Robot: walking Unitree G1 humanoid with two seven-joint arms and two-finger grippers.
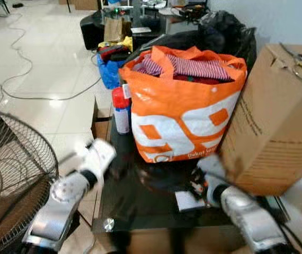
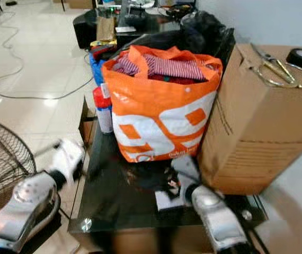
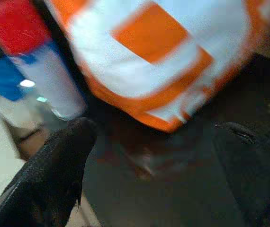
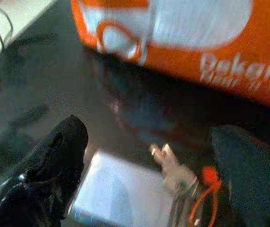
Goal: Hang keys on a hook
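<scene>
Two grippers over dark worktop (image 1: 140, 203): right gripper (image 4: 147, 156) spread wide, still well above worktop, short of keys (image 4: 180, 177); left gripper (image 3: 156, 151) released, empty, beside orange bag (image 1: 183, 114).

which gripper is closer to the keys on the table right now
Right. The right gripper is open above the black table, short of the keys; the left gripper is open near the spray can.

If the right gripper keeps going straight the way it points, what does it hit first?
Probably the orange-and-white bag, or the dark glass table just in front of it, beyond the silver keys with the orange loop.
</scene>
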